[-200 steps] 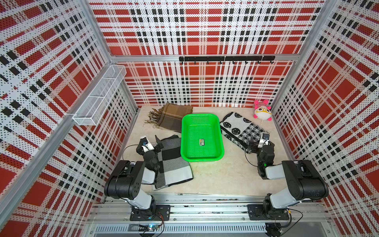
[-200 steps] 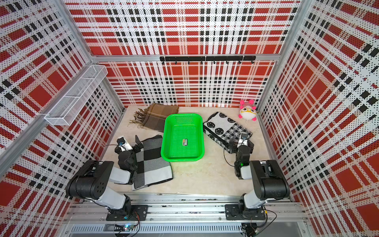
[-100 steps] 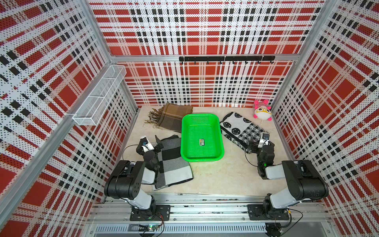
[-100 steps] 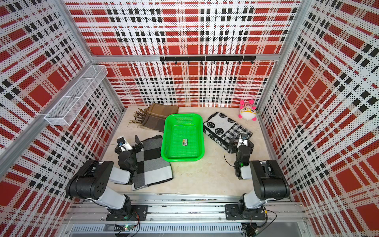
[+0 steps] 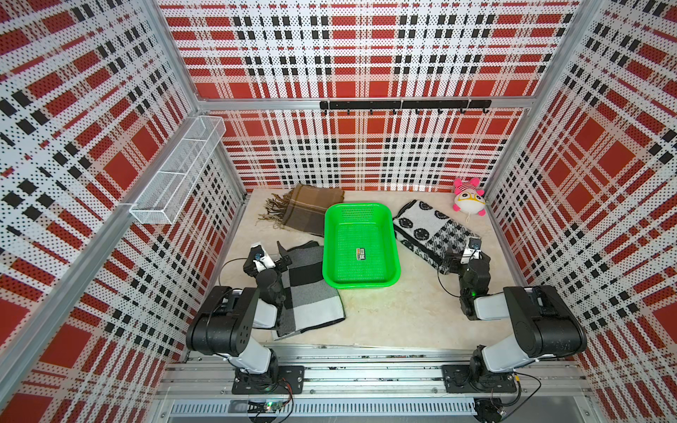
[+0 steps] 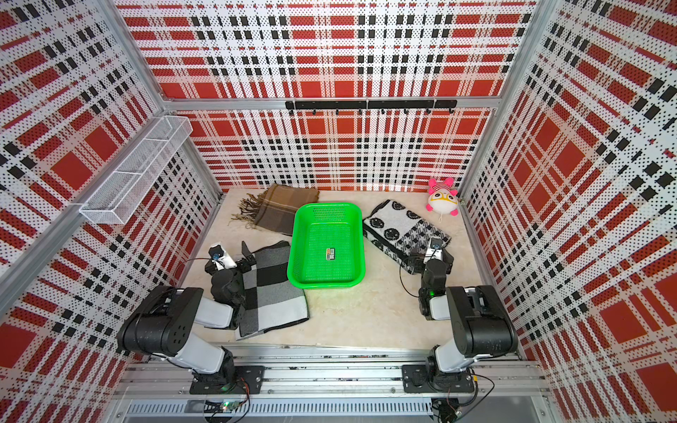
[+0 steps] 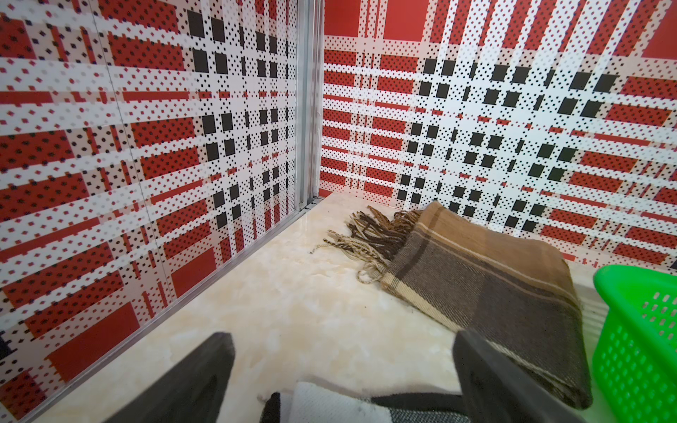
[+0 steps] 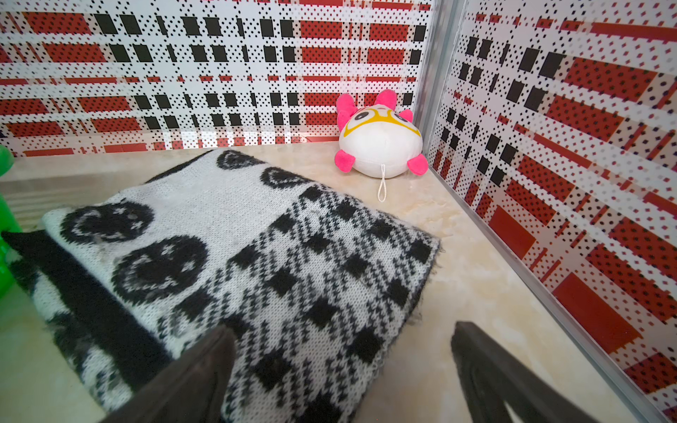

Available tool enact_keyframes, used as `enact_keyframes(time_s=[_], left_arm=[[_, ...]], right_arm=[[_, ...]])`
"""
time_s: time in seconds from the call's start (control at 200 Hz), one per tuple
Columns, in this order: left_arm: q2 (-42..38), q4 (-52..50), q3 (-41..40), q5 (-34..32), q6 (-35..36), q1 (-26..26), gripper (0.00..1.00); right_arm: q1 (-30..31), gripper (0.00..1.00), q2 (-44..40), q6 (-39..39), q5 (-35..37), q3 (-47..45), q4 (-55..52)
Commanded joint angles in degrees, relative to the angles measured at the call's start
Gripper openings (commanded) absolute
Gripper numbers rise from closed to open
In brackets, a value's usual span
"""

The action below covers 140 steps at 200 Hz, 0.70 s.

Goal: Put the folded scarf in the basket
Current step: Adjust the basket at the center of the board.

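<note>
The work is sitting at its opening step: the basket (image 5: 361, 282) is lying empty in the middle of both top views, and no scarf is being held. Both arms are resting low near the bottom of the frame. The left end effector (image 7: 342, 340) is gaping wide over bare desk (image 5: 384, 315), at the far edge of the grey check scarf (image 5: 311, 289), which is lying just left of the basket. The right end effector (image 8: 340, 327) is likewise standing wide, empty, hovering at the near corner of the black-and-white smiley scarf (image 5: 428, 229), right of the basket. A brown fringed scarf (image 5: 307, 214) is lying at the basket's upper left, and a plush toy (image 5: 469, 199) is sitting in the upper right corner. All three scarves are looking folded, so which one is meant is unclear. The next move is probably calling for one end effector to be lowering onto a folded edge and pinching every layer. A small sticker (image 5: 361, 253) is showing on the basket floor, its print too small to be reading
</note>
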Motion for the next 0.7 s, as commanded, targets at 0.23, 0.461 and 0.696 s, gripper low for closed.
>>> enact_keyframes(time_s=[0.23, 0.461, 0.696], left_arm=[[-7.79, -13.33, 6.58, -7.65, 10.60, -9.62, 0.99], [-11.16, -29.31, 28.56, -25.41, 8.02, -22.05, 0.99], [-5.79, -70.04, 48.23, 14.77, -32.84, -5.82, 0.99]], right_arm=[[0.31, 1.00, -6.57, 2.00, 1.48, 14.49, -28.23], [1.65, 1.00, -17.00, 18.14, 1.97, 35.26, -54.97], [-1.32, 0.89, -6.29, 37.23, -8.63, 50.80, -80.27]])
